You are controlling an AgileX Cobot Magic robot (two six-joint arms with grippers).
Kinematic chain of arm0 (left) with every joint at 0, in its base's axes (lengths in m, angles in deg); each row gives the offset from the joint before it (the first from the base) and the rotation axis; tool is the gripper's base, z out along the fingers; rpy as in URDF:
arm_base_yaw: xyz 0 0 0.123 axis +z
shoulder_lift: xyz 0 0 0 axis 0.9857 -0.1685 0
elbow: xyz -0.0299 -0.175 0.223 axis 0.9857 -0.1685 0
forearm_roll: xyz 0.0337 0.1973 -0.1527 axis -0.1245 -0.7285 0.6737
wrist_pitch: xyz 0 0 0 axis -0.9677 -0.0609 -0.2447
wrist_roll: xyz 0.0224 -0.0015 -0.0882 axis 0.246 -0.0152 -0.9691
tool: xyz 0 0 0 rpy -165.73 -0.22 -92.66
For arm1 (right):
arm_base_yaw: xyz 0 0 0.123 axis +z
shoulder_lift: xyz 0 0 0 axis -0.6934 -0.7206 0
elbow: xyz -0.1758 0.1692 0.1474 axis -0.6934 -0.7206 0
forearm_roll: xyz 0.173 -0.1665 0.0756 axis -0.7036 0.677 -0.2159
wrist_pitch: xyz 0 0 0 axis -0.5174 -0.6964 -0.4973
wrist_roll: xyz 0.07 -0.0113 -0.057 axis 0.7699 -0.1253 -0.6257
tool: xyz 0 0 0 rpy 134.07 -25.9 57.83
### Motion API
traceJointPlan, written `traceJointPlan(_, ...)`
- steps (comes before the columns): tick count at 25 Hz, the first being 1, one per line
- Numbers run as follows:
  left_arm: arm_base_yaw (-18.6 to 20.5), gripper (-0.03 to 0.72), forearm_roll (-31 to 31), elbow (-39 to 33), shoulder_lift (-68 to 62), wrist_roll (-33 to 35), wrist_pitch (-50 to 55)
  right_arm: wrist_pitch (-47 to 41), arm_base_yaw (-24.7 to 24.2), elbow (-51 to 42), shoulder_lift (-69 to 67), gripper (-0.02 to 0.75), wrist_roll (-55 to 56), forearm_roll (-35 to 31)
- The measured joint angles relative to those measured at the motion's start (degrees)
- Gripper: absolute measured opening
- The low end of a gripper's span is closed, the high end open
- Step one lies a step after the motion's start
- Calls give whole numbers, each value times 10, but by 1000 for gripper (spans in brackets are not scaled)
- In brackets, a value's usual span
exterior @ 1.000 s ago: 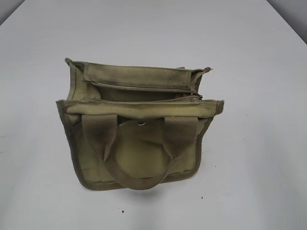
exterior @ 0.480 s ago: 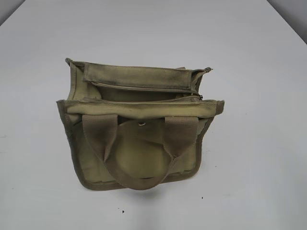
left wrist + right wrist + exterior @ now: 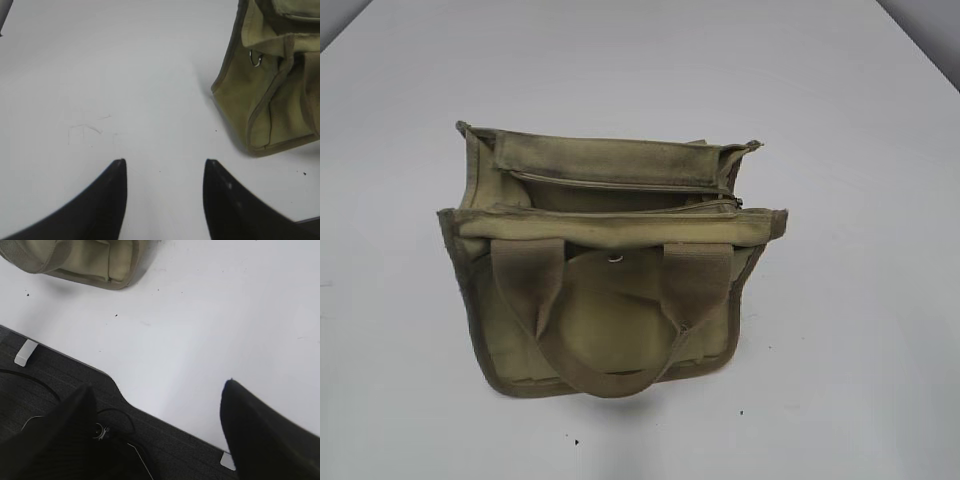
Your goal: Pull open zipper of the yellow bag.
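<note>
The bag hasn't moved since a second ago. Left gripper point(image 3: 165, 170) well above bare white table point(image 3: 125, 75), fingers apart, empty. Yellow bag point(image 3: 610, 265) upright mid-table, zipper point(image 3: 620, 210) along its top, pull at right end. Right gripper point(image 3: 160, 405) spread wide, empty, above table's near edge.

A white table point(image 3: 860, 300) with small dark specks point(image 3: 576, 441) meets a dark floor point(image 3: 45, 375).
</note>
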Motion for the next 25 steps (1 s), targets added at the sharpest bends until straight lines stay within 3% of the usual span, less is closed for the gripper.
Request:
traceJointPlan(16,0,361,0,0,0,0,-2,2,-3,-1,0,594,-3,-14)
traceJointPlan(19,9,354,-4,0,0,0,-2,2,-43,-1,0,594,-3,-42)
traceJointPlan(25,68,349,0,0,0,0,-2,13,-167,-1,26,594,-3,-80)
